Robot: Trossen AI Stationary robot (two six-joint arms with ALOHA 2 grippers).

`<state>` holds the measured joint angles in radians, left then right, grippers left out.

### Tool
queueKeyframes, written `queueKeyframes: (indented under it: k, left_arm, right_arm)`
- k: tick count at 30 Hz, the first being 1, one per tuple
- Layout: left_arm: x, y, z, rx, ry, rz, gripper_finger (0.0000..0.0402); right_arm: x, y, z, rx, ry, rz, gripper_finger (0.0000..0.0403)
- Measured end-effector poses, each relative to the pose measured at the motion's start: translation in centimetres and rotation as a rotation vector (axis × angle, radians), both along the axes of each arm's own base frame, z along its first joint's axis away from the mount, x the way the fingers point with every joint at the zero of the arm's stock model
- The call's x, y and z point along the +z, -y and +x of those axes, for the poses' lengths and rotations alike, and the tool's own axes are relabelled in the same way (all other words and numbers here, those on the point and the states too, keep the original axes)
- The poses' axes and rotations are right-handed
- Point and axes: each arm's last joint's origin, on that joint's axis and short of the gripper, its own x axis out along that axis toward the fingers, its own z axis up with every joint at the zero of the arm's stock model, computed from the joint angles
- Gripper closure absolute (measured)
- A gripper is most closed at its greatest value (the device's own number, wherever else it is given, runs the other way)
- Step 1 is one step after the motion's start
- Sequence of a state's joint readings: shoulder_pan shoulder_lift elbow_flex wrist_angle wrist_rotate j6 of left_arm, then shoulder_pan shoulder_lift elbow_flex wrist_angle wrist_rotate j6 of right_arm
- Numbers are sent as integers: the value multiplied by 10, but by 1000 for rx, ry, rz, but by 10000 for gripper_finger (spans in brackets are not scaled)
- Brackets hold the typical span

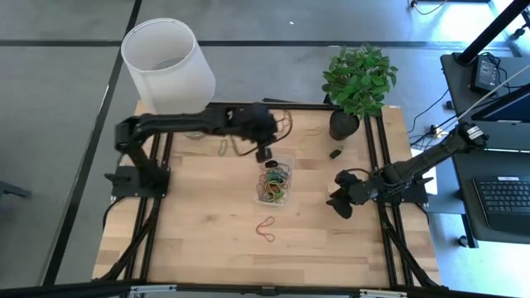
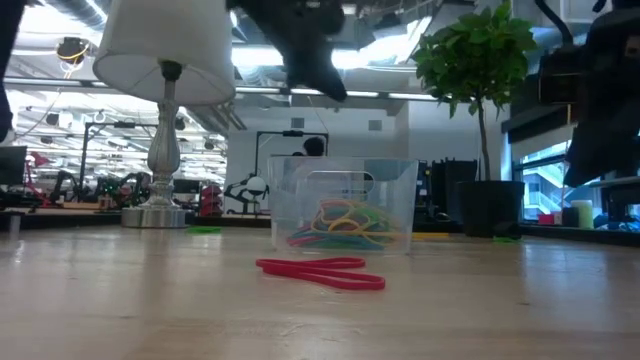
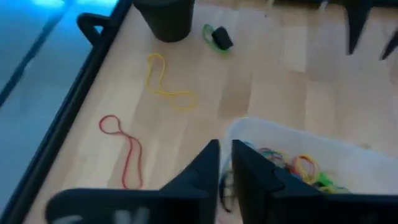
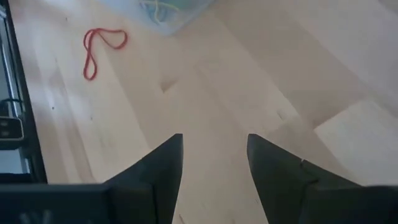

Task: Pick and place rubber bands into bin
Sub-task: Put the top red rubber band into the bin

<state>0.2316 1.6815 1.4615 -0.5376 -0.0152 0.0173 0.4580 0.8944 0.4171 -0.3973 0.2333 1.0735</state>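
Overhead, left gripper [image 1: 264, 154]: hangs just above the far end of the bin, its arm reaching in from the left side of the table.
Left fingers [image 3: 208, 167]: nearly pressed together, only a thin slit between them; whether anything sits in that slit, I cannot tell.
Right gripper [image 1: 338, 204]: over bare wood on the right side of the table, well apart from the bin; fingers [image 4: 163, 167] partly open, nothing between them.
Bin [image 1: 284, 159]: clear plastic tray at mid-table, upright, see-through walls.
Rubber bands in the bin [image 1: 276, 184]: a tangled heap of yellow, green, orange and red loops on its floor.
Red rubber band [image 1: 266, 228]: loose on the wood on the near side of the bin, apart from it.
Other loose bands: a yellow-green one [image 1: 224, 146] beside the left arm, a yellow one [image 3: 168, 81] near the plant pot [image 1: 343, 124].
Lamp [image 1: 168, 64]: white shade at the far left corner.
Black clip [image 1: 335, 152]: near the pot.
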Motion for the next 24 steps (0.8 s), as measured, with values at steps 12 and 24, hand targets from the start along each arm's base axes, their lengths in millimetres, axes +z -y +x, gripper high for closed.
queueKeyframes:
  k: [12, 24]
  left_arm:
    - [-71, -102, 55, 102, -204, -3, 240]
    - [-146, -129, 68, 115, -419, -63, 242]
  right_arm:
    - [-1, 3, 2, -108, 29, -43, 221]
    - [0, 6, 2, -240, 76, -78, 221]
